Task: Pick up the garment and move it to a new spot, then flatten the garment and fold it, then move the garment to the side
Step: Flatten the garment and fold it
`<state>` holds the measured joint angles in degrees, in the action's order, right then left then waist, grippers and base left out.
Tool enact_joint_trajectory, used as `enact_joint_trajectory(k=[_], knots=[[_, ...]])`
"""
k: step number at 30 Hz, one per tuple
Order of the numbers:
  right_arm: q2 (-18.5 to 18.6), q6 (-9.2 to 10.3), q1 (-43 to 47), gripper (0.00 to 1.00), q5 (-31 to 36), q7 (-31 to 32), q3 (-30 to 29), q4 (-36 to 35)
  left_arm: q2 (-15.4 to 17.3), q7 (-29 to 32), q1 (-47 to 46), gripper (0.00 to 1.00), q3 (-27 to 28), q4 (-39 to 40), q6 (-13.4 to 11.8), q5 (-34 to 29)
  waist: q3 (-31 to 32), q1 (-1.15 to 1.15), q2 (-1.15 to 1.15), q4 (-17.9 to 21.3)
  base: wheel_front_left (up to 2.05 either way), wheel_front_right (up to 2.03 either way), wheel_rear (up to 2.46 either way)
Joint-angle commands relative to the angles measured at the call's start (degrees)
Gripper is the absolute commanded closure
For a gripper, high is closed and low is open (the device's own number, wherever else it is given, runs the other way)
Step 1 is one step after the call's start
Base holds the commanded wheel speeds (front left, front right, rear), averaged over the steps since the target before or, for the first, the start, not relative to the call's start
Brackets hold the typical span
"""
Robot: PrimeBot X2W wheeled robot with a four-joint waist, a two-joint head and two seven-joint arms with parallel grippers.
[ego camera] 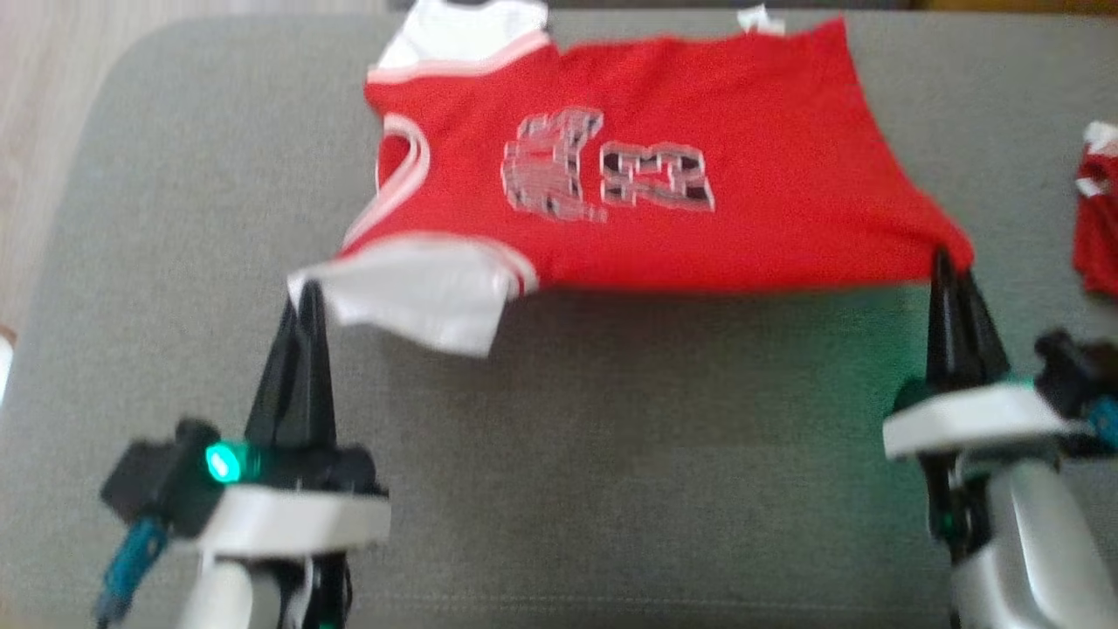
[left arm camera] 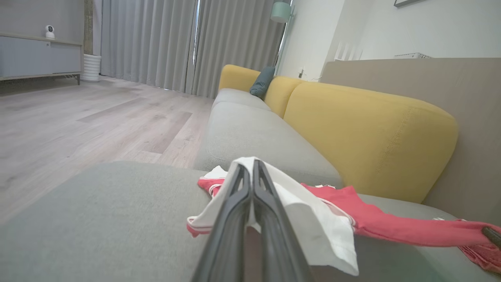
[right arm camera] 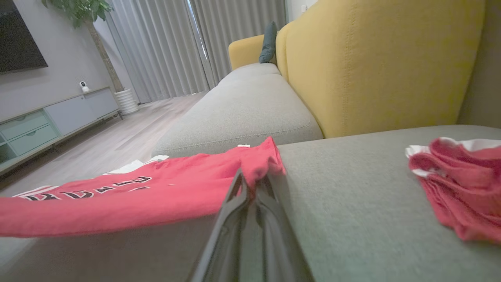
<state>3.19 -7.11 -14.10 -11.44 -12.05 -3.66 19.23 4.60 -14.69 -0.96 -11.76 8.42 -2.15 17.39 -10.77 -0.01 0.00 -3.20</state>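
garment [ego camera: 664,218] stretched between left tool [ego camera: 301,295] and right tool [ego camera: 945,260].

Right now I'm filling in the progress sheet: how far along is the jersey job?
Done: the jersey is grasped, left gripper shut on its white sleeve, right gripper shut on a red hem corner. In hand: its near edge is lifted off the grey cushion, stretched between them. Left: placing, flattening, folding, moving aside; no fold shows.

Black, white-edged print is carried near the middle of the garment [right arm camera: 117,207]: "BULLS" can just be made out, steeply foreshortened; the number beside it is blurred.
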Motion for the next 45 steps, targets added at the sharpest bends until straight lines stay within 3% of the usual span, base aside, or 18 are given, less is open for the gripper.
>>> enact_joint_trajectory(k=[1, 9, 14, 32, 45], knots=[[-0.31, -0.37, 0.65, 1.00, -0.29, 0.40, 1.65, -3.73, 0.07, -0.30, -0.14, 1.00, 2.52, 3.02, -0.59, 0.06, 1.99, 0.01, 0.00, 1.06, 0.00, 0.00, 0.00], [-0.31, -0.37, 14.95, 1.00, -1.59, 6.09, 0.69, -19.69, 0.06, 0.33, 10.13, 1.00, 0.87, 9.70, -2.67, -0.87, 3.41, 0.01, 0.00, 2.07, 0.00, 0.00, 0.00], [-0.31, -0.37, 20.60, 1.00, -3.75, 8.59, 0.97, -23.40, 0.27, 1.87, 14.57, 1.00, 0.56, 11.30, -3.25, 0.13, 3.59, 0.01, 0.00, 2.79, 0.00, 0.00, 0.00], [-0.31, -0.37, 13.62, 1.00, -7.73, 5.19, 1.77, -7.80, -0.19, 0.78, 3.68, 1.00, -0.18, -6.91, 0.09, 3.00, 0.58, 0.01, 0.00, 2.21, 0.00, 0.00, 0.00], [-0.31, -0.37, -1.06, 1.00, -7.83, 1.61, 1.72, 5.28, -0.43, -0.19, -15.16, 1.00, 0.60, -23.93, 2.28, 1.05, -4.68, 0.01, 0.00, 2.40, 0.00, 0.00, 0.00]])
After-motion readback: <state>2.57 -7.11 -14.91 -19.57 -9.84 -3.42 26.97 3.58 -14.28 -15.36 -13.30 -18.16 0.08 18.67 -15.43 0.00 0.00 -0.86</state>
